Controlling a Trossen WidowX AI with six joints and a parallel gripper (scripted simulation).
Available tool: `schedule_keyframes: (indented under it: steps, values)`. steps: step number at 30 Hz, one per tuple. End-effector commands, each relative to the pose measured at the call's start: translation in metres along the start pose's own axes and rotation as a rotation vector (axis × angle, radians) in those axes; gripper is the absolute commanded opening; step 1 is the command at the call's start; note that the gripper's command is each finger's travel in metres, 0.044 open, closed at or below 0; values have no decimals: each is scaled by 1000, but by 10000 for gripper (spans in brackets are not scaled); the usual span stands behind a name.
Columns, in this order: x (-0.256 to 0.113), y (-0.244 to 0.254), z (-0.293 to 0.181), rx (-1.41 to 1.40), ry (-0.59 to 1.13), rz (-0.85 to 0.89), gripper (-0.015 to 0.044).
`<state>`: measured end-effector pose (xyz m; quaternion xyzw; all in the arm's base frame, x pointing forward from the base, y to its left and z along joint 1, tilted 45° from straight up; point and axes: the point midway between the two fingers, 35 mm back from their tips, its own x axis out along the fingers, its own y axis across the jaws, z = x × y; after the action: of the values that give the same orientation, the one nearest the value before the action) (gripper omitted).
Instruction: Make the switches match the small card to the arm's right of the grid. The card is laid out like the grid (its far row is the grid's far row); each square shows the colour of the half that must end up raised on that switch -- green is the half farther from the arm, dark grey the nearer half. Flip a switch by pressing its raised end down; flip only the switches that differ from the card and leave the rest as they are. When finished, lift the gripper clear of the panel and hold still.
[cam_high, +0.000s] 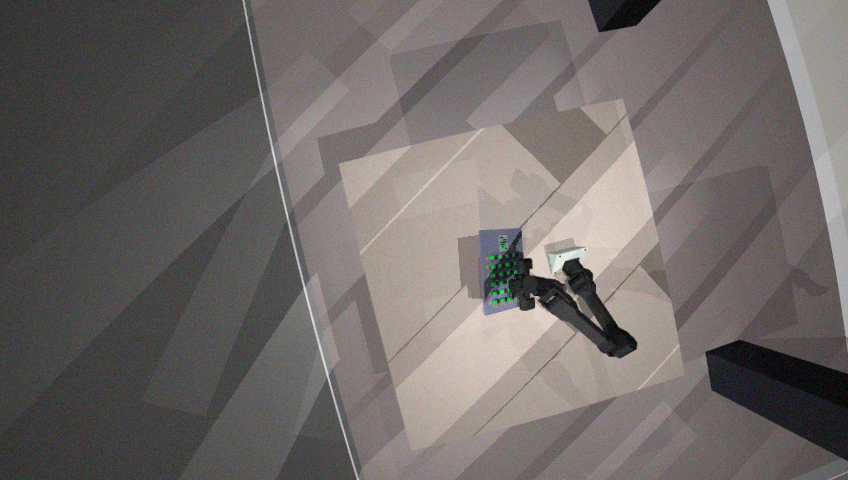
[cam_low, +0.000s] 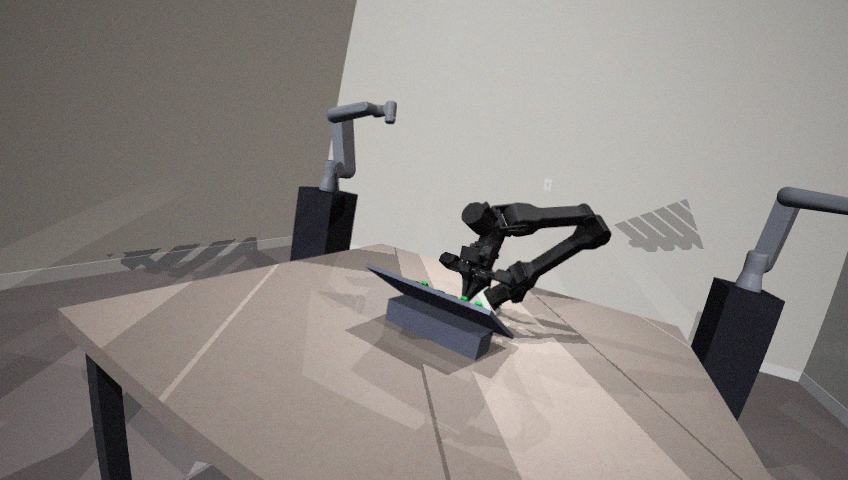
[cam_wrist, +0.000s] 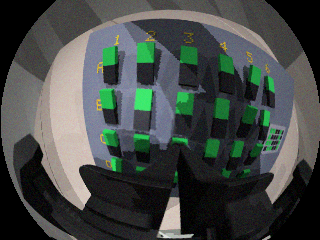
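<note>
The tilted blue-grey panel (cam_high: 489, 239) (cam_wrist: 91, 65) carries rows A to D and columns 1 to 6 of green and dark grey switches. The small card (cam_high: 503, 242) (cam_wrist: 273, 139) is beyond column 6; its squares are too small to read surely. My gripper (cam_wrist: 178, 147) (cam_low: 466, 293) is shut and empty, its tips at switch C3 (cam_wrist: 176, 140). They cover C3's nearer half; contact cannot be told. Switches A1 (cam_wrist: 110, 56), A2 (cam_wrist: 146, 52) and B2 (cam_wrist: 143, 100) show green far halves and dark near halves. Row D is largely hidden behind the fingers.
The panel rests on a blue-grey block (cam_low: 437, 327) on the table (cam_low: 238, 344). The arm's pale base mount (cam_high: 558, 261) stands close to the panel's near side. Two grey arms (cam_low: 343, 145) (cam_low: 773, 231) stand on dark pedestals (cam_low: 321, 223) (cam_low: 734, 339) beyond the table.
</note>
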<state>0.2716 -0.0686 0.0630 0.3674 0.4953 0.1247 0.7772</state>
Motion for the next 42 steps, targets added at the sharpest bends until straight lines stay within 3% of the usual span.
schedule_keyframes:
  steps: [1, 15, 22, 30, 33, 37, 42]
  values:
    - [1, -1, -1, 3, 3, -2, 0]
    - [3, -1, -1, 3, 3, -2, 0]
    - [-62, -1, -3, 4, -21, -4, 0]
    - [-62, -35, -43, 4, -20, -6, 0]
    - [-60, -35, -43, 4, -19, -6, 0]
    - [-28, -35, -42, 3, 3, -5, 0]
    - [-25, -35, -42, 3, 5, -5, 0]
